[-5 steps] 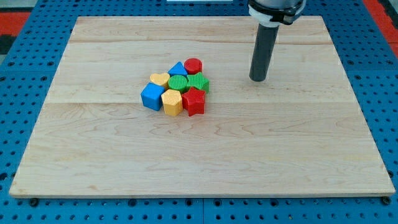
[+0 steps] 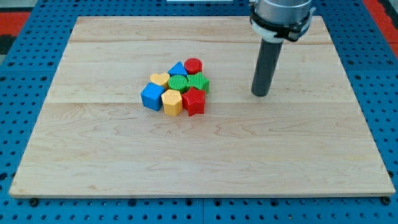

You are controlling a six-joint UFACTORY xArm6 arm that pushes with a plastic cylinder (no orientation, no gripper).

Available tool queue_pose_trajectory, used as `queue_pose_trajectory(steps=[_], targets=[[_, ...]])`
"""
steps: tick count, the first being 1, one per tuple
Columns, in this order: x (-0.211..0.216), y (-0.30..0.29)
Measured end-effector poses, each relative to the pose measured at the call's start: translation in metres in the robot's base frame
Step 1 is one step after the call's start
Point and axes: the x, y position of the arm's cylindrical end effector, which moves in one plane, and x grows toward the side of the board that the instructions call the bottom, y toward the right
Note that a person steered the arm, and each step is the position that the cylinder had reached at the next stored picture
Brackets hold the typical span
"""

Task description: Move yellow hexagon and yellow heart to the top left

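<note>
A tight cluster of blocks is seen left of centre on the wooden board (image 2: 298,155). At its top sits a red cylinder (image 2: 193,65), with a blue triangle (image 2: 178,69) touching it on the view's left. Below these, a round green block (image 2: 178,83) and a second green block (image 2: 199,82) are packed side by side. A blue cube (image 2: 151,96) is placed at the cluster's left edge, and a red star-like block (image 2: 194,101) at its lower right. The board is framed by blue pegboard (image 2: 25,118).
</note>
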Motion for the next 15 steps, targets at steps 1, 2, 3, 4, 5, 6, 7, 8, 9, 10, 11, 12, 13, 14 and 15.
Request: queue_pose_trajectory(steps=[1, 2, 3, 4, 5, 6, 7, 8, 9, 10, 11, 12, 13, 14, 15], targets=[[0.046, -0.013], [0.055, -0.092], [0.035, -0.145], [0.013, -0.157], [-0.004, -0.192], [-0.009, -0.211], [-0.011, -0.211], [-0.033, -0.211], [-0.059, -0.211], [-0.086, -0.211], [-0.120, -0.210], [-0.152, -0.189], [-0.183, -0.175], [-0.214, -0.175], [-0.232, -0.175]])
